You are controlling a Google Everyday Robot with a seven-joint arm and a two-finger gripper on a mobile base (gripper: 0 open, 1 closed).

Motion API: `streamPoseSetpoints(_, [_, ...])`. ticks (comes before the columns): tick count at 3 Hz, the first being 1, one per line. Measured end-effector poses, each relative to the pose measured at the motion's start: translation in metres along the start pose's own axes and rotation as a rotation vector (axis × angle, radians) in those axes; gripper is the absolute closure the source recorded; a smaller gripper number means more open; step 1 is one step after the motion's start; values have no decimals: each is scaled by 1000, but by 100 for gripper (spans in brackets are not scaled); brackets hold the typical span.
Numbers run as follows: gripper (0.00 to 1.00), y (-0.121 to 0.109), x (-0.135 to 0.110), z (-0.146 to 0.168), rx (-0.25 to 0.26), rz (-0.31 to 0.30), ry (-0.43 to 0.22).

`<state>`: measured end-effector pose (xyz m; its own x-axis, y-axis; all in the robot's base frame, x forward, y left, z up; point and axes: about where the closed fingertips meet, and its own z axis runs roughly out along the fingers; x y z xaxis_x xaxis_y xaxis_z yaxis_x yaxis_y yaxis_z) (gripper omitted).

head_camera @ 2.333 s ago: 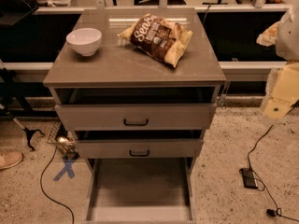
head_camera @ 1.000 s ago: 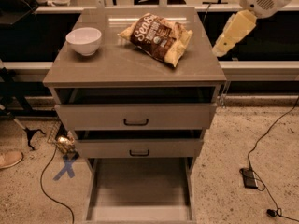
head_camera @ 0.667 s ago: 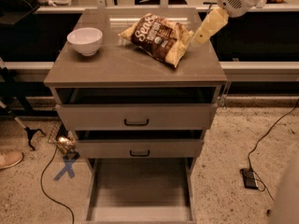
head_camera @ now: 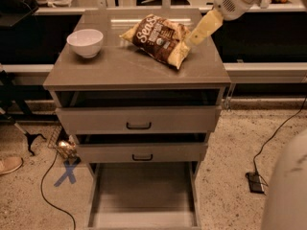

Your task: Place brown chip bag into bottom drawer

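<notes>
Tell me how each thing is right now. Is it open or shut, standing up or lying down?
brown chip bag: lying flat on the cabinet top, not in any drawer
bottom drawer: pulled far out, bag not in it yet
middle drawer: open a little
top drawer: open a little
white bowl: standing upright on the cabinet top
gripper: at the bag's right end

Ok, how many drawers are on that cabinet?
3, stacked: top drawer, middle drawer, bottom drawer pulled far out near the floor. The hand is by the brown chip bag on top.
</notes>
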<state>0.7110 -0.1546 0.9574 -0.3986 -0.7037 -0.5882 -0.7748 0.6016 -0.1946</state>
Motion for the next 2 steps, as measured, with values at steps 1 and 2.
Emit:
streamPoseSetpoints(1, [0, -1, -18, 36, -12, 21, -38])
streamPoseSetpoints(2, [0, -11, -35, 86, 45, 79, -62])
